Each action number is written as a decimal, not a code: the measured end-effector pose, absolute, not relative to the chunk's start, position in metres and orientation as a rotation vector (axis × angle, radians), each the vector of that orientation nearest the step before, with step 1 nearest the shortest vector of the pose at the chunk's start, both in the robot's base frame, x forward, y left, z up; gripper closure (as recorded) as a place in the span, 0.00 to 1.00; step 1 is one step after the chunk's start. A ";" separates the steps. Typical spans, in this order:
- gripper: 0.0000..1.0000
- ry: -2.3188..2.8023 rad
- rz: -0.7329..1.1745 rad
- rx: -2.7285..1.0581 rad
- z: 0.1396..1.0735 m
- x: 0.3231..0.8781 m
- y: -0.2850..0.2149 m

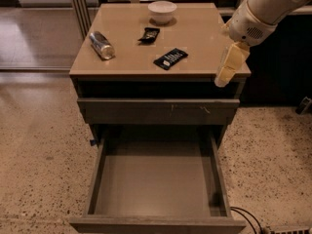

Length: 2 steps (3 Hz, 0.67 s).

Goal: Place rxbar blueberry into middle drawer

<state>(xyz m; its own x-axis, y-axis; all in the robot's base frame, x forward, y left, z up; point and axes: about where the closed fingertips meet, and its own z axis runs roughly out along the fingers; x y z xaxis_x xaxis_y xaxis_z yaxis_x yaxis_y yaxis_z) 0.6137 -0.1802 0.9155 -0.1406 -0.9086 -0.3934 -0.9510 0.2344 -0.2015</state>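
The rxbar blueberry (171, 58), a slim black bar with a white label patch, lies flat on the tan cabinet top (195, 30), right of centre near the front. The middle drawer (156, 179) is pulled out wide below, with nothing on its plain grey floor. My gripper (227, 71) hangs pointing down over the top's front right corner, to the right of the bar and apart from it, holding nothing.
A silver can (101, 45) lies at the top's left. A small black packet (149, 34) and a white bowl (162, 11) sit at the back. A closed grey drawer front (158, 111) with pale scratches is above the open one. A cable (246, 218) lies on the floor, bottom right.
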 end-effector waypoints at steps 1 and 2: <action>0.00 2.082 0.133 -1.704 0.915 0.614 -0.180; 0.00 2.088 0.153 -1.688 0.909 0.618 -0.182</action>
